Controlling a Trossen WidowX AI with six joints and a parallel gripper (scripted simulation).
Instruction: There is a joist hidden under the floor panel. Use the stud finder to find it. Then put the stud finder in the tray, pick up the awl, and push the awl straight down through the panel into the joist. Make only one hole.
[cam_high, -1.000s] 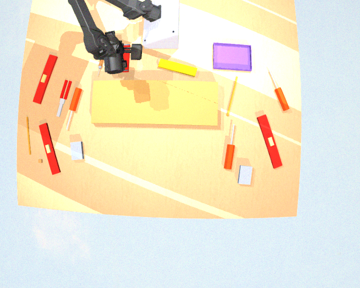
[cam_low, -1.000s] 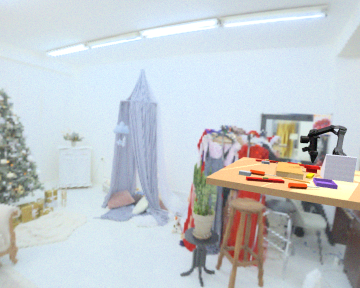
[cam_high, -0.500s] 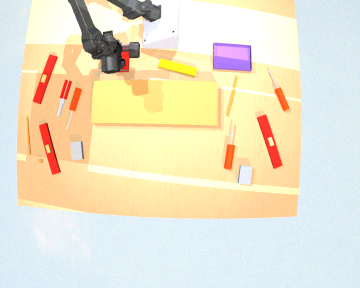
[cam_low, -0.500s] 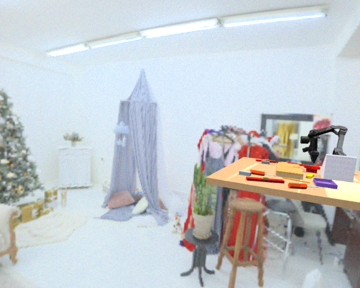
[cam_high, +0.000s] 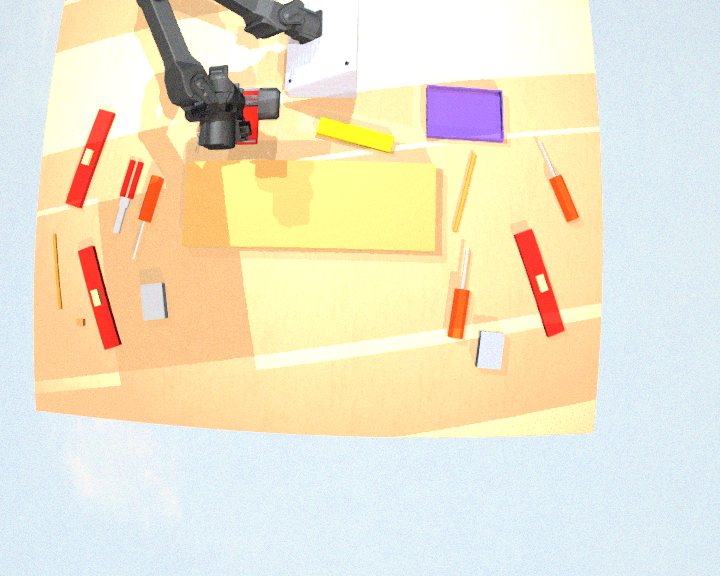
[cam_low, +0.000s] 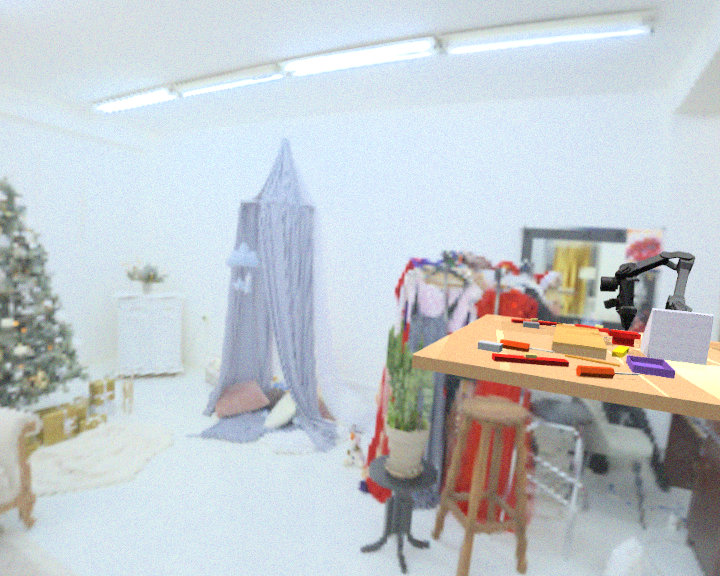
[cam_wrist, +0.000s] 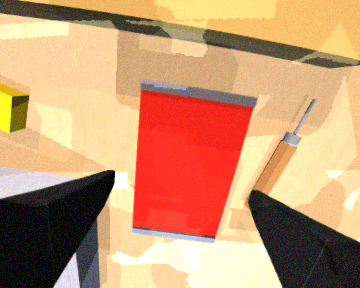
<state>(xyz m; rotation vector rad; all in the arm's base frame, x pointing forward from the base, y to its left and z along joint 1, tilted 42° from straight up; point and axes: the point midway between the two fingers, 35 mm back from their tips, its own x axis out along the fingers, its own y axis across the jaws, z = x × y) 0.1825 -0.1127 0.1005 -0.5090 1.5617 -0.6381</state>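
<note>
The stud finder, a red block (cam_high: 252, 123) (cam_low: 624, 338) (cam_wrist: 185, 150) with grey ends, lies on the table behind the panel's left part. My gripper (cam_low: 626, 327) (cam_wrist: 183, 186) is open and empty, pointing down above it; in the wrist view its fingers are on either side of the block. In the top view the arm hides the fingertips. A tool with an orange-brown handle and thin shaft, apparently the awl (cam_wrist: 278, 162), lies beside the block, near one fingertip in the wrist view. The pale yellow floor panel (cam_high: 360, 204) (cam_low: 576, 343) shows no visible hole. The purple tray (cam_high: 465, 114) is empty.
A yellow bar (cam_high: 354, 133) (cam_wrist: 9, 107) lies between the stud finder and the tray. A white box (cam_high: 324, 72) (cam_low: 677, 336) stands behind it. Red levels (cam_high: 90, 159) (cam_high: 99, 300) (cam_high: 537, 288), orange-handled screwdrivers (cam_high: 151, 198) (cam_high: 458, 312) (cam_high: 563, 198) and grey blocks (cam_high: 153, 300) (cam_high: 490, 350) lie around the panel.
</note>
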